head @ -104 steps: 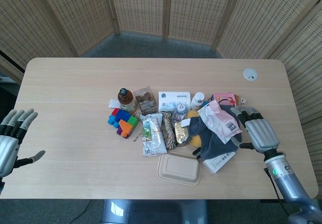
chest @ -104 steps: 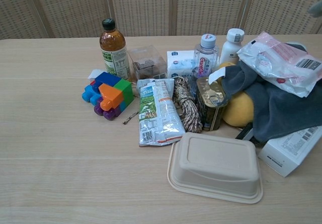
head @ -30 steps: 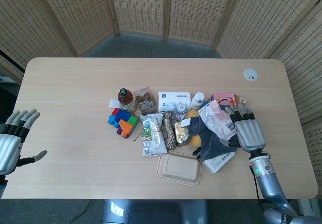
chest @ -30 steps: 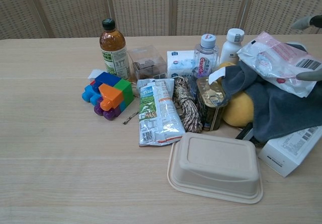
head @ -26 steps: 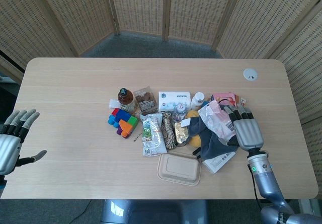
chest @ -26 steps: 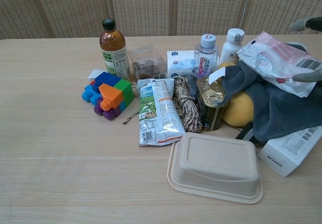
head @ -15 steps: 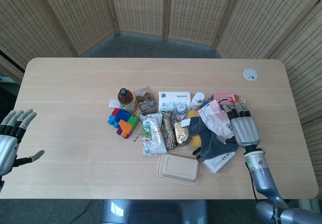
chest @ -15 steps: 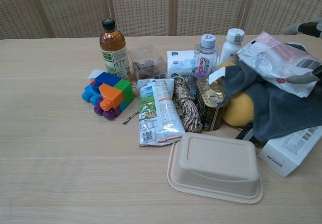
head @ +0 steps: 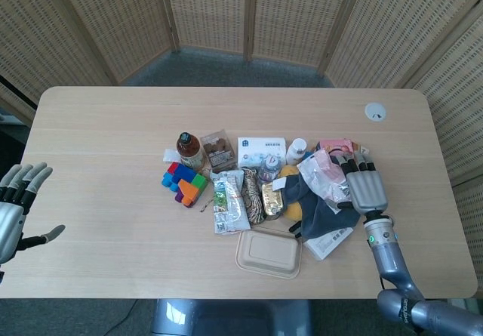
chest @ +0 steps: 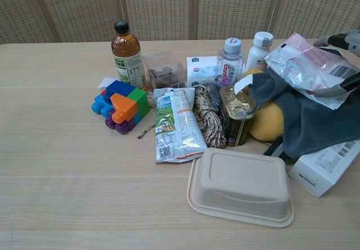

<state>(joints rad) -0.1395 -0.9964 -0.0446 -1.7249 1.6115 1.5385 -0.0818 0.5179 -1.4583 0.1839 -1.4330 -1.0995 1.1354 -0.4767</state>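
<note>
My left hand [head: 13,209] hangs at the table's [head: 106,124] left edge, fingers spread and thumb out, holding nothing, well apart from everything. Between it and the pile lies a wide bare stretch of wood. The pile begins with the toy blocks [head: 183,183] and the brown bottle [head: 188,148] behind them, then the snack packet [head: 226,200], the rope bundle [head: 251,193] and the gold can [head: 272,195]. In front sits the beige lidded tray [head: 268,254], near the table's front edge. Further right the grey cloth [head: 321,204] drapes over a yellow object [chest: 265,121], and the clear plastic bag [head: 327,175] lies on top of the cloth. My right hand [head: 365,184] rests palm down just right of that bag, fingers stretched toward the far edge; in the chest view its thumb touches the bag's near edge and a finger reaches over the far one, but I cannot tell whether it truly has hold. A white box [chest: 326,164] lies under the cloth. Bare tabletop continues to the right edge.
</note>
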